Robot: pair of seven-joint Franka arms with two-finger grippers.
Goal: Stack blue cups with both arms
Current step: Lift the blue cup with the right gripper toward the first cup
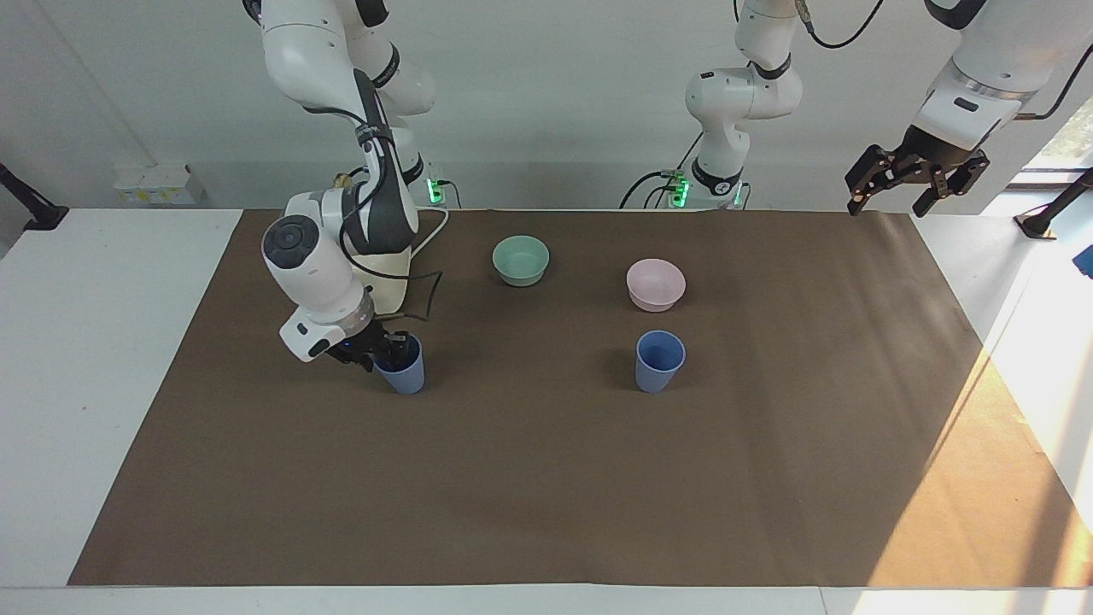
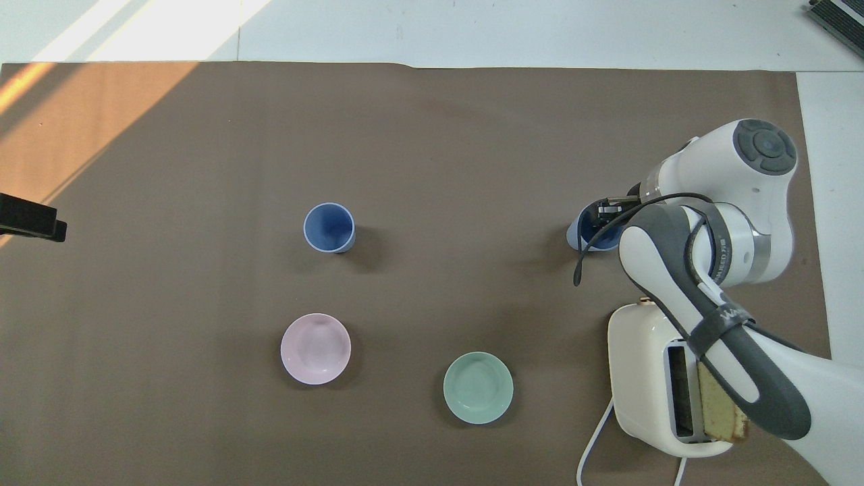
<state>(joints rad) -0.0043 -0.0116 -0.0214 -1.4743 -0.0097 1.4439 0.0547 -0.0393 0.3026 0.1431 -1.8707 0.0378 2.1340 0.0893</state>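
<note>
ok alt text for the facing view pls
The right pincer is at the rim of one blue cup beside a toaster. A second blue cup stands by a pink bowl and a green bowl; the left pincer waits raised.

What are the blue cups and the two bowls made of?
The blue cups look like matte plastic: flat colour, thin rims, no shine. The green bowl and pink bowl look similar, smooth and pastel, probably plastic, though glazed ceramic is possible.

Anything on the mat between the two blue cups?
Nothing: bare brown mat between the cup at the right gripper and the other blue cup, clearest in the overhead view.
</note>
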